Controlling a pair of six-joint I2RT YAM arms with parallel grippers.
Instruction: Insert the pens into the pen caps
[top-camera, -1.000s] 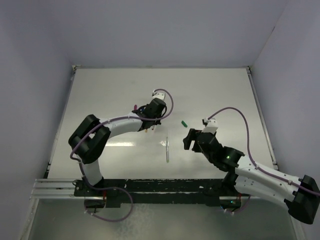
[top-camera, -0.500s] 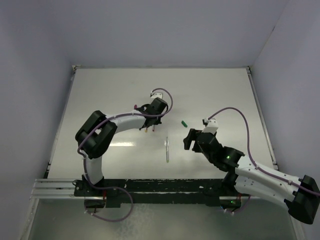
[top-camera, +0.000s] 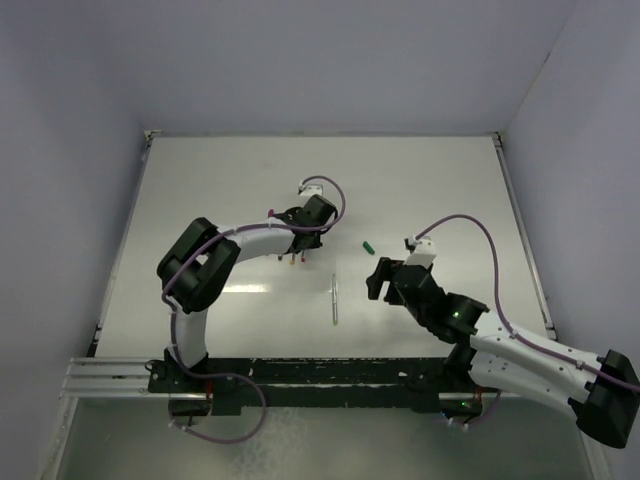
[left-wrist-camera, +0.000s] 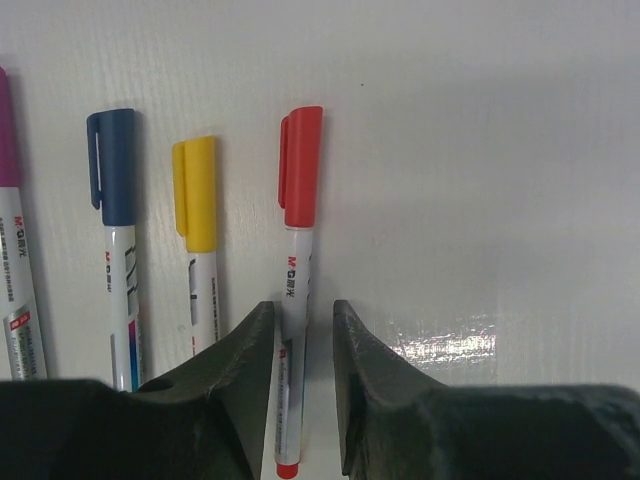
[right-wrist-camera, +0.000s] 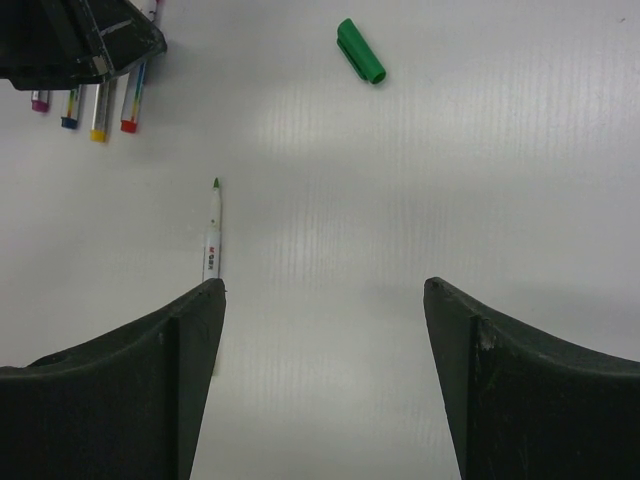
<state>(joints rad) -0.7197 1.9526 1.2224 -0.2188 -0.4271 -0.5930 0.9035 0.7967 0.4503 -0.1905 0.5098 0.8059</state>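
The left hand (left-wrist-camera: 303, 320) is straddling the barrel of the red-capped pen (left-wrist-camera: 298, 250), its jaws standing narrow with a sliver of bench (top-camera: 440, 180) showing on either side, so it is bracketing the pen rather than clamping it. That pen is lying at the end of a tidy row beside the yellow-capped pen (left-wrist-camera: 197, 200), the blue-capped pen (left-wrist-camera: 118, 200) and the purple-capped pen (left-wrist-camera: 8, 200), all parallel, which suggests finished pens are being parked together out of the way. The right hand (right-wrist-camera: 322, 290) is hovering with its jaws spread wide and holding nothing, facing the work that is left: the green-tipped pen (right-wrist-camera: 212, 245) is lying bare near the bench's middle, and the green cap (right-wrist-camera: 360, 50) is lying well apart beyond it.
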